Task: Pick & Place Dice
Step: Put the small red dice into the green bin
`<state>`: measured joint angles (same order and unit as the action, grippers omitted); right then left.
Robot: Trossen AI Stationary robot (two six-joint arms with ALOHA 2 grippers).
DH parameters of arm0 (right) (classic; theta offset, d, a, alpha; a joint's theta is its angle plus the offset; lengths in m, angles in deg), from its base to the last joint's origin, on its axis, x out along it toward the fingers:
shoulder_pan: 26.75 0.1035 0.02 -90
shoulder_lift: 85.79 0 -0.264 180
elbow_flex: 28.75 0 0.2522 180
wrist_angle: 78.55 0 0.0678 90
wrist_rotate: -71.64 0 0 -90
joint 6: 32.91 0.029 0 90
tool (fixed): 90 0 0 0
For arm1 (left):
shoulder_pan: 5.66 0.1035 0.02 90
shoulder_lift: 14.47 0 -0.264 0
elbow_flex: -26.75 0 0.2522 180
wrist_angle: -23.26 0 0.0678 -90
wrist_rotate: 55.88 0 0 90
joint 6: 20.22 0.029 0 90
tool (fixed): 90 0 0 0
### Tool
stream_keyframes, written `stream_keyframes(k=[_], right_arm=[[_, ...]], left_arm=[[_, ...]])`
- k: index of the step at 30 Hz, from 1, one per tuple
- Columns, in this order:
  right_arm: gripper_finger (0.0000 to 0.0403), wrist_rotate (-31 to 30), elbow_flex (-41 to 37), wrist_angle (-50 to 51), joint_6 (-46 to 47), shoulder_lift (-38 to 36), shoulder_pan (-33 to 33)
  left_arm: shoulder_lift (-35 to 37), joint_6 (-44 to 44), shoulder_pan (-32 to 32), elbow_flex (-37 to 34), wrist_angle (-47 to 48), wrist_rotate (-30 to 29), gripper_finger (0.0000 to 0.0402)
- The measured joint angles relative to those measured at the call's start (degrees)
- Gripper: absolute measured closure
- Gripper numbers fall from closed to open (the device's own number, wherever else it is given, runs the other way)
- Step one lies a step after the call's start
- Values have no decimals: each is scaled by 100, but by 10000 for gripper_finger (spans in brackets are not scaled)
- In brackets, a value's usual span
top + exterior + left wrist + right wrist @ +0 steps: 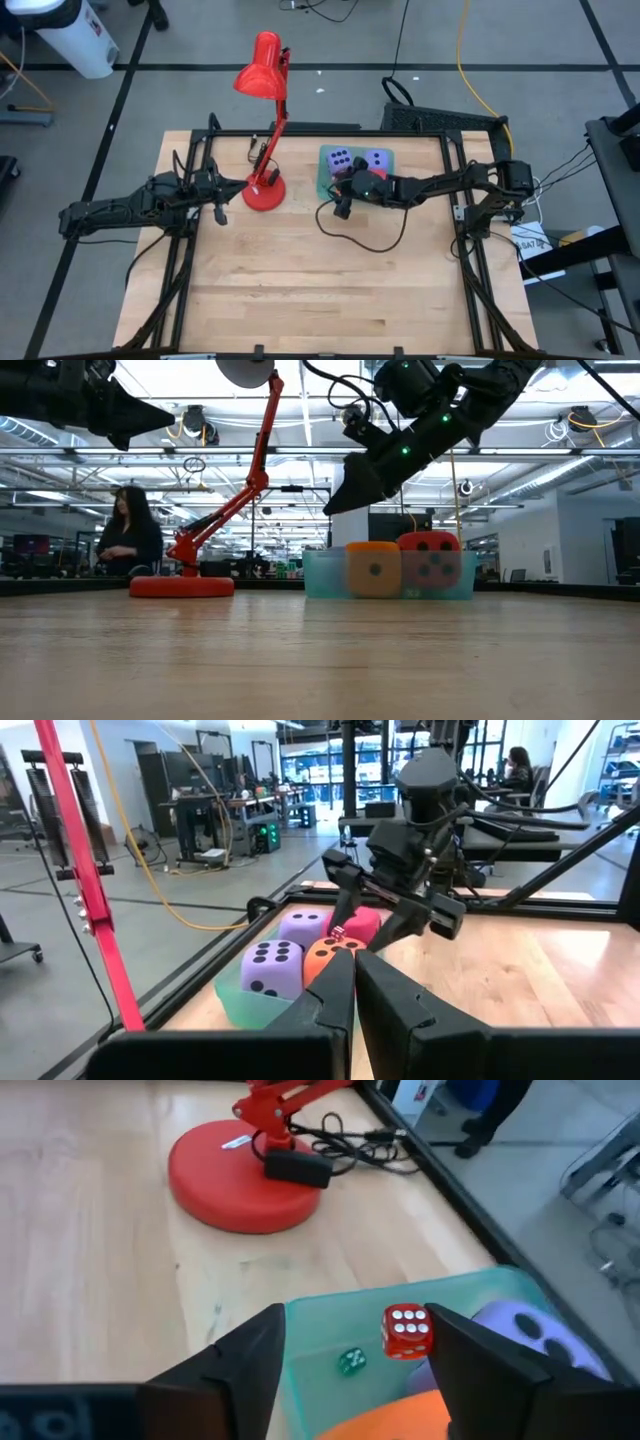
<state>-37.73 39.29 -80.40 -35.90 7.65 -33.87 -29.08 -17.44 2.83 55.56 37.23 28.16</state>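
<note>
Near the far edge of the desk [300, 290], right of its middle, a teal tray [322, 575] is placed; four large dice are lodged in it. Two purple dice [340, 159] are seen on the tray's far side. An orange die [373, 569] and a red die [431, 559] are set on its near side, touching. Two much smaller dice, one red [406, 1330] and one green [351, 1361], are also recorded over the tray floor; whether the red one rests there cannot be told. Above the tray the right gripper [355, 1355] is held, jaws spread, nothing pinched. A red lamp [264, 190] is based left of the tray. Beside that base the left gripper [216, 207] is parked, jaws apparently pressed together.
</note>
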Motion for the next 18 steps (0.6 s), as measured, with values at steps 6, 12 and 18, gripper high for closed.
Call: stream_keyframes(k=[6,12,18], right_arm=[[193,-8,0,-106,-142,0,-2],[178,36,0,-164,-564,0,1],[151,501,0,-245,-985,0,3]], left_arm=[[-35,-238,0,1,-82,101,376],[-1025,-570,-2,5,-748,93,384],[-2923,-467,0,3,-2376,38,398]])
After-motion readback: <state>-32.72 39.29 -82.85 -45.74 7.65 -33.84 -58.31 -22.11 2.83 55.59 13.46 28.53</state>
